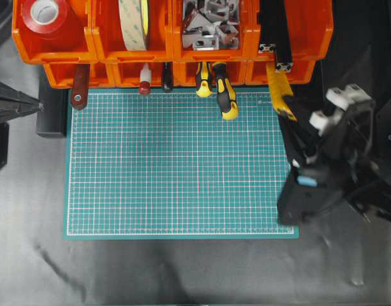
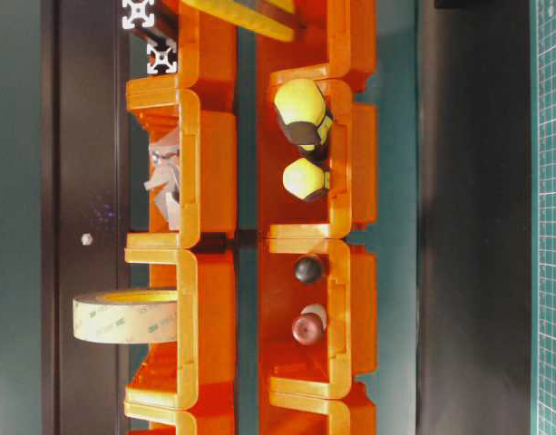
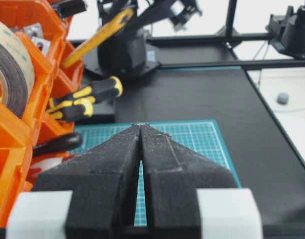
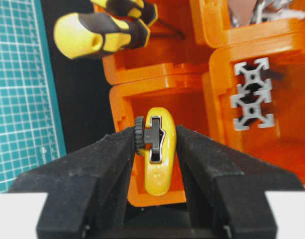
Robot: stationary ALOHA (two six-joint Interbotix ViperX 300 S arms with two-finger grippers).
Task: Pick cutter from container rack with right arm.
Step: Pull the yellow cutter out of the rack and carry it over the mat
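The slim, flat, all-yellow cutter [image 1: 280, 91] sticks out of the rightmost lower bin of the two-tiered bright orange plastic container rack [image 1: 112, 38], at about one o'clock from the middle of the green gridded cutting mat [image 1: 176, 166] in the overhead view. Its free end slants toward five o'clock, over the mat's upper right corner. The black right arm with white joint fittings [image 1: 335, 121] comes in from four o'clock, and its right gripper [image 4: 154, 144] has the two long black fingers [image 4: 112, 154] pressed on either side of the cutter's end, as the right wrist view shows: jaws narrowed to the width of the knife, with the dark slider and ribbed wheel between them.

At nine o'clock from the cutter in the overhead view, two yellow-and-black-handled screwdrivers [image 1: 222, 89] poke out of the neighbouring lower bin. Further toward nine o'clock sit a black handle [image 1: 167, 78], a red-and-white handle [image 1: 144, 81] and a reddish-brown handle [image 1: 79, 89]. The upper bins hold a roll of red tape [image 1: 45, 14], a roll of beige tape [image 1: 132, 22], grey metal brackets [image 1: 211, 22] and black slotted bars [image 1: 276, 38].

The left gripper [image 3: 141, 130] hangs beyond the mat's left side, its black fingertips touching, jaws closed on nothing.
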